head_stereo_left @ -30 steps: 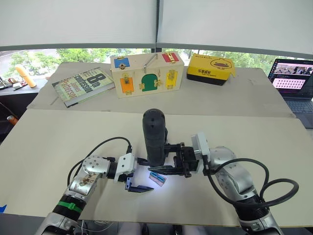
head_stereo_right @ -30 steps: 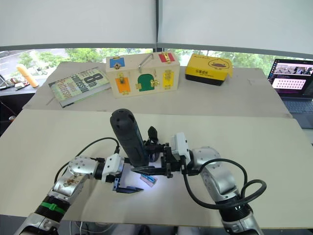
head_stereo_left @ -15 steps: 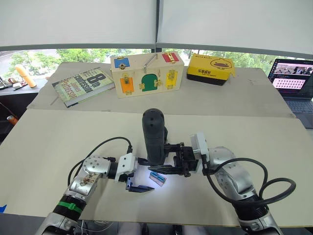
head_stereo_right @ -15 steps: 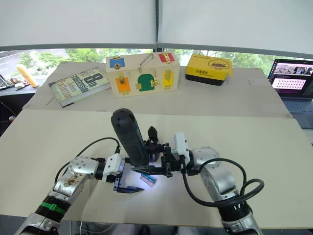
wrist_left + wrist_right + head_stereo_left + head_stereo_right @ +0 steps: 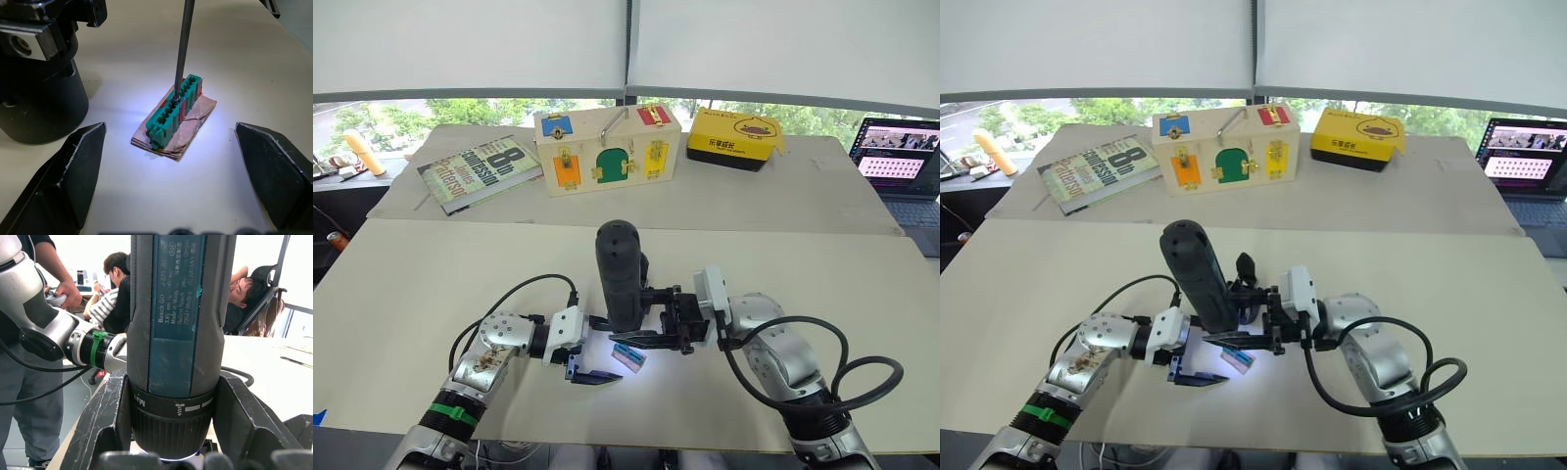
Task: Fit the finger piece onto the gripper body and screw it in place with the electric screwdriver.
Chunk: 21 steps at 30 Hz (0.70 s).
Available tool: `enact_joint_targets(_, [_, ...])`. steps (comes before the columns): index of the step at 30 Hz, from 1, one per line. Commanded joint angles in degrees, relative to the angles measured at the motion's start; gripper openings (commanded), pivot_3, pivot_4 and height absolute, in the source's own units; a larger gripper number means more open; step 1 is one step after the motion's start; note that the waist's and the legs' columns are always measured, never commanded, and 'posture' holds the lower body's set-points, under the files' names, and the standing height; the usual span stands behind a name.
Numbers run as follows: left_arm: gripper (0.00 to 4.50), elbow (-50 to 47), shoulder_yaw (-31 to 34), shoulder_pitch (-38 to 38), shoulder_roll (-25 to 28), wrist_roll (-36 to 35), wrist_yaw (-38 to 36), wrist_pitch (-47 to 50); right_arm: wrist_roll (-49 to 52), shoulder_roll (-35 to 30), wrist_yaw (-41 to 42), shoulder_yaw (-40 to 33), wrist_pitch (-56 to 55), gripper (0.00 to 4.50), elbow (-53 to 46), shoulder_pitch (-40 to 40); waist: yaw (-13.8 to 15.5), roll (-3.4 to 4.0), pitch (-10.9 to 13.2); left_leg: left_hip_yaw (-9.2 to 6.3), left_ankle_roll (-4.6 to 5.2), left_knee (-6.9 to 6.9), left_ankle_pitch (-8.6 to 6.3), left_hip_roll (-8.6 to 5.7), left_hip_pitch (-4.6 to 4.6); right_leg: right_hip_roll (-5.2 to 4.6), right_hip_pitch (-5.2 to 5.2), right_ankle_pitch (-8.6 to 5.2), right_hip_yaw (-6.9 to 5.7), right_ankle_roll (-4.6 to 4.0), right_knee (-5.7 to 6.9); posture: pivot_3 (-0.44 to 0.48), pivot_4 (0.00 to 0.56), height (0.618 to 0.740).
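Observation:
The electric screwdriver (image 5: 620,274) stands upright over the middle of the table, with my right gripper (image 5: 658,319) shut on its lower body (image 5: 176,333). Its thin bit (image 5: 183,49) points down onto a small teal slotted holder (image 5: 175,110) lying on a scrap of card. My left gripper (image 5: 598,350) is open, one finger on each side of that holder, lit by a white light. The gripper body (image 5: 1245,266) is the black assembly just behind the screwdriver, and its round base (image 5: 39,103) rests on the table. The finger piece is out of view.
At the back stand a wooden lock box (image 5: 607,147), a book (image 5: 480,171), a yellow box (image 5: 734,137) and a laptop (image 5: 906,162) at the far right. Several people (image 5: 107,293) are in the background beyond the table.
The screwdriver's top has leaned slightly to the left. Both grippers stay where they were.

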Motion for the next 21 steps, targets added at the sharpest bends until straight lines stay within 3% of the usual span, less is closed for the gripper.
enact_joint_targets(1, [4.47,1.3,-1.9,1.5,-0.4,0.9,0.1,0.6,0.2,-0.6,0.2,0.4,0.2,1.90,-0.9,-0.1,0.0,0.00,0.0,0.00,0.00,0.00,0.00,0.00,0.00,0.00,0.00,0.00,0.00,0.00,0.00,0.000,0.150,0.740])
enact_joint_targets(21, [4.47,3.5,-1.1,1.7,-0.6,0.7,0.4,-1.5,3.3,-1.2,1.1,-0.5,1.1,1.90,-2.0,-1.1,0.0,0.15,-0.1,0.00,0.00,0.00,0.00,0.01,0.08,-0.03,0.04,0.00,0.03,-0.01,0.03,0.000,0.150,0.740])
